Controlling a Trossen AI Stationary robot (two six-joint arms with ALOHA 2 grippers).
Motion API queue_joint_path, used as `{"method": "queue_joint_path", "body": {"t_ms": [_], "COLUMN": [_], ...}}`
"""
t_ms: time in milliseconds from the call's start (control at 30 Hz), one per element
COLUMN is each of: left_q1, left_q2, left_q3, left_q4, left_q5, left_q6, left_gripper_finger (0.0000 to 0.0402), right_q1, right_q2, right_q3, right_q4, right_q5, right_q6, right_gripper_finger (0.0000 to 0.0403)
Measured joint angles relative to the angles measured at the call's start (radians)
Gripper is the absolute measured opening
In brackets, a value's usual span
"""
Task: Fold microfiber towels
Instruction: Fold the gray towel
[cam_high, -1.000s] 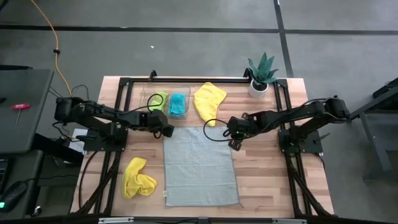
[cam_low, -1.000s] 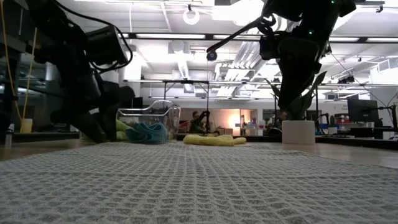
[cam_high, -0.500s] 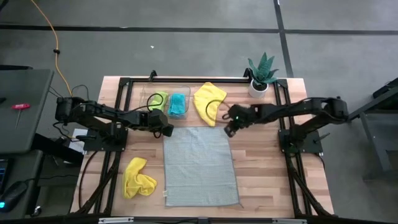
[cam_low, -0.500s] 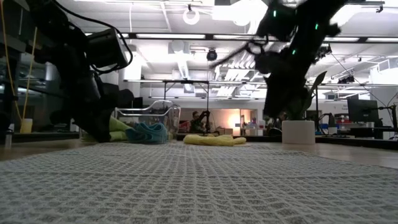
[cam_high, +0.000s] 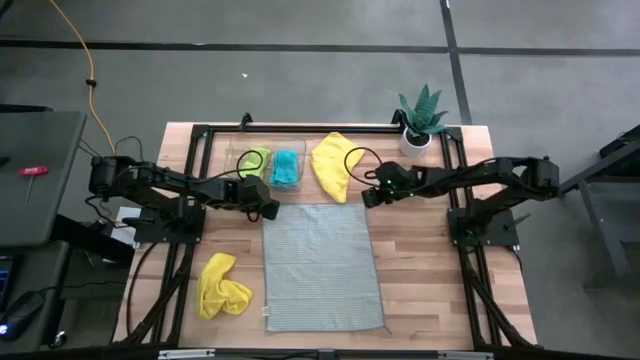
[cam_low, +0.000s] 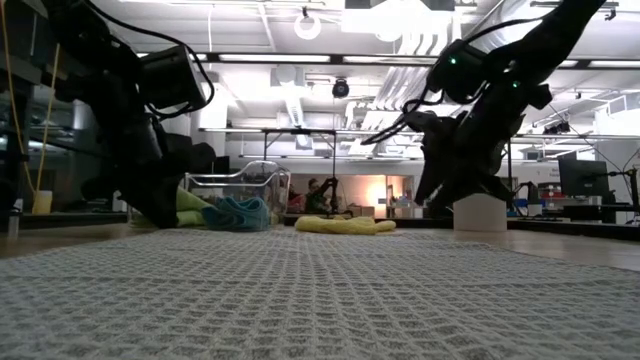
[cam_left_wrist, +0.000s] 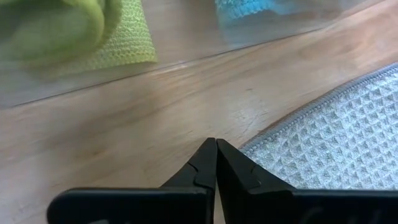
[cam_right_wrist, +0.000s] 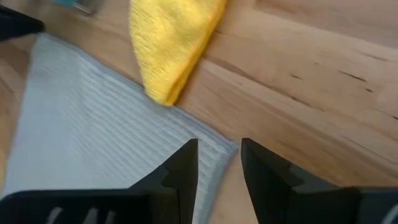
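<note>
Left gripper (cam_left_wrist: 216, 148) just snapped shut at grey towel's (cam_high: 322, 265) far-left corner; whether cloth is pinched, cannot tell. Right gripper (cam_right_wrist: 219, 154) swung over to far-right corner, fingers apart, hovering beside yellow towel (cam_high: 333, 162). Grey towel lies flat mid-table; fold likely imminent.

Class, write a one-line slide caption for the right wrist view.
Right gripper, fingers open, poised over the far corner of the flat grey towel, beside a yellow towel on the wooden table.

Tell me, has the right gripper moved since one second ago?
Yes. In the high view the right gripper has gone toward the table's far side, from beside the grey towel to its far right corner, nearer the potted plant.
</note>
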Motion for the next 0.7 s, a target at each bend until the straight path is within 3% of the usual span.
{"method": "queue_joint_path", "body": {"t_ms": [700], "left_q1": [-0.001], "left_q2": [0.000], "left_q3": [-0.001], "left_q4": [0.006], "left_q5": [-0.003], "left_q6": [-0.003], "left_gripper_finger": [0.0000], "right_q1": [0.073], "right_q2": [0.203], "right_q3": [0.005], "right_q4": [0.152], "right_q5": [0.055], "right_q6": [0.107], "right_gripper_finger": [0.0113]}}
